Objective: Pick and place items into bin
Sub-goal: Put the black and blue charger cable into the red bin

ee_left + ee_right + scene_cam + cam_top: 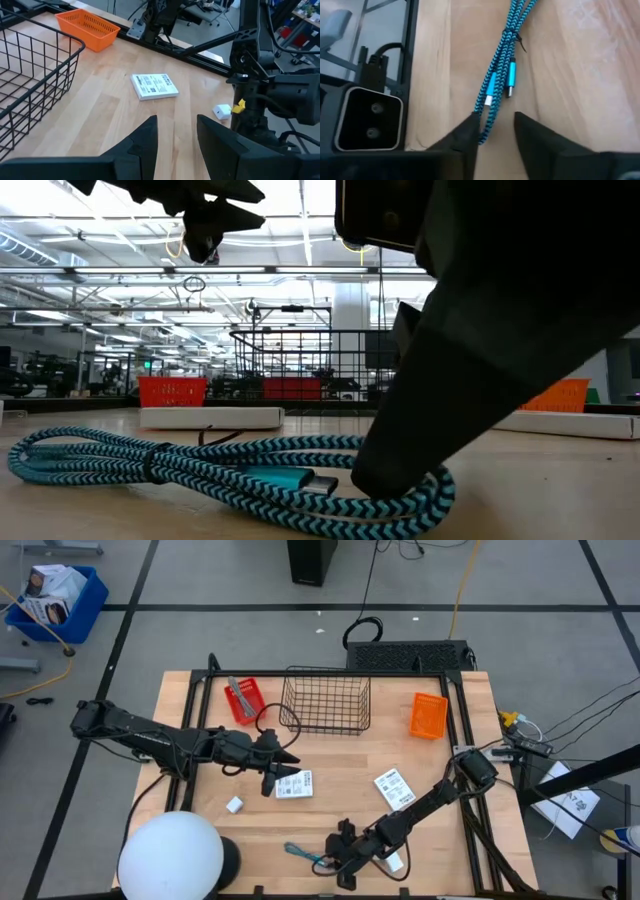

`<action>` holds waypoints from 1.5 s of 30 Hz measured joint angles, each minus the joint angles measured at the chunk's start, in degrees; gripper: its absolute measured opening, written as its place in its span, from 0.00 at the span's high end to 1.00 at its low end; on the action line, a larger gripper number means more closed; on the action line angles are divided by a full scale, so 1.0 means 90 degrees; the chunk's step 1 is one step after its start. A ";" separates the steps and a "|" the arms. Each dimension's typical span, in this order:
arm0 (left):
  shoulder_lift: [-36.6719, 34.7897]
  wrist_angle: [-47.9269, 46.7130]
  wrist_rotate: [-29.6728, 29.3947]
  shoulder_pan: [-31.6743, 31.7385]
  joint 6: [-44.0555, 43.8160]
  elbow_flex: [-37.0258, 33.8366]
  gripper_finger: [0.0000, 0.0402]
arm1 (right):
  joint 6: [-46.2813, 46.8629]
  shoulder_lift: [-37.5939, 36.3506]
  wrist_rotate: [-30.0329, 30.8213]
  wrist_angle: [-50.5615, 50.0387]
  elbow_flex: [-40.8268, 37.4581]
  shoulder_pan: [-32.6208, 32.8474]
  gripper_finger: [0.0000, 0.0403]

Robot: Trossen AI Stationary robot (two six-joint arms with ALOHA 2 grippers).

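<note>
Right gripper [492,131] is down on the table at the near edge, over one end of the teal cable [305,854]. Fingers straddle the braided bundle, part closed with a gap between them; grip not yet firm by the look of it. In the low view one finger tip rests against the coil's end loop.

Step in hand, as judged: pinch the cable, lift, carry to the wire basket [325,700] at the far side.
- Close across the whole bundle near its tie, not on a single strand, or the coil will likely unwind on lifting
- Lift straight up until the loose ends clear the wood
- Release well inside the basket rim so nothing hangs over it

Left gripper [176,131] hovers mid-table beside a packet [294,784], fingers spread, nothing between them.

Count on the table:
- white packets: 2, the second [394,788] right of centre
- small white cubes: 2, one [235,805] near left, one [394,862] by the right gripper
- cable: 1
- wire basket: 1
- red bin [244,700]: 1, something grey in it
- orange bin [429,715]: 1
</note>
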 joint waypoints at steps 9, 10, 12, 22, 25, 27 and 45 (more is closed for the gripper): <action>0.0000 0.0023 -0.0106 0.0000 0.0159 0.0000 0.65 | -0.0496 0.0012 0.0055 0.0024 -0.0005 -0.0049 0.97; 0.0000 0.0020 -0.0170 0.0000 0.0164 0.0000 0.65 | -0.0524 -0.0002 0.0085 0.0022 -0.0007 -0.0049 0.98; 0.0000 0.0001 -0.0264 0.0004 0.0226 0.0000 0.65 | -0.0570 -0.0059 0.0375 -0.0048 -0.0012 -0.0063 0.99; -0.0001 -0.0064 -0.0282 0.0019 0.0233 -0.0002 0.65 | -0.1074 -0.0954 0.1968 -0.1044 -0.0015 -0.0068 0.99; 0.0000 0.0039 -0.0282 0.0022 0.0160 0.0000 0.65 | -0.1066 -0.1308 0.2588 -0.1462 -0.0012 -0.0068 1.00; -0.0001 0.0122 -0.0279 0.0019 0.0048 -0.0002 0.65 | -0.1064 -0.1509 0.2909 -0.1846 -0.0012 -0.0071 1.00; -0.0001 0.0356 -0.0006 0.0002 -0.0521 -0.0001 0.32 | -0.0882 -0.2345 0.4503 -0.3278 -0.0019 -0.0221 1.00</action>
